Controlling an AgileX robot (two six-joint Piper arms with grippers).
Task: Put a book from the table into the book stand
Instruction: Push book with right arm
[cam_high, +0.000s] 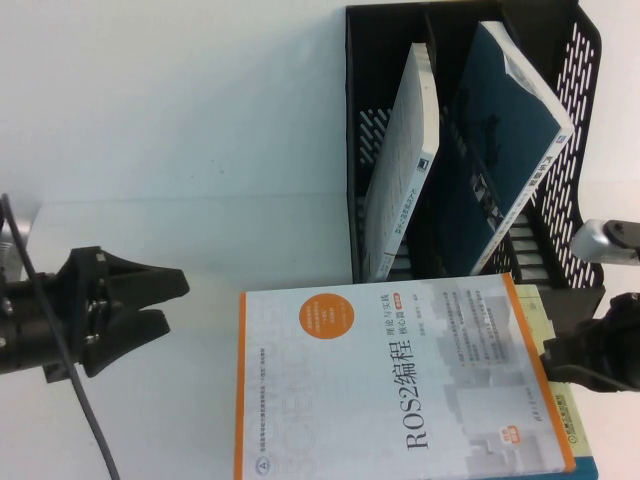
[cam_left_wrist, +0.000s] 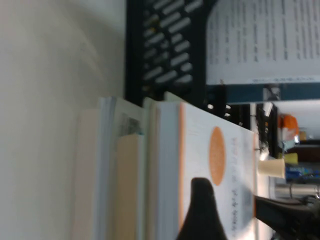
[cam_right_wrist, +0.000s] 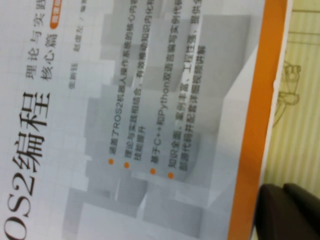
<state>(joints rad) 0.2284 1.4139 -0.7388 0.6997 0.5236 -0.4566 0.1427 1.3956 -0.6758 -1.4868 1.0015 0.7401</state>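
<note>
Nearest the robot, a white book with orange strips along two edges and the title "ROS2编程" (cam_high: 400, 385) lies flat, cover up, on top of a small stack of books (cam_left_wrist: 115, 175) on the white table (cam_high: 180, 130). The left wrist view shows the stack edge-on, with several page blocks beneath the white-and-orange cover. A pale yellow-green book (cam_right_wrist: 295, 85) peeks out from under the top book on its right side.

The left gripper (cam_high: 165, 300) hovers above the table just left of the stack, its jaws spread apart and empty, pointing toward the book's near-left edge without touching it. The right gripper (cam_high: 560, 358) sits at the right edge of the stack, right against the orange strip; its jaws are shut and empty, and only a dark part of it shows in the right wrist view.

Farther back stands the black mesh book stand (cam_high: 580, 120), just behind the stack. Two books already lean in its compartments: a light grey one (cam_high: 405, 160) in the left slot and a dark teal one (cam_high: 505, 140) in the right slot, both tilted.
</note>
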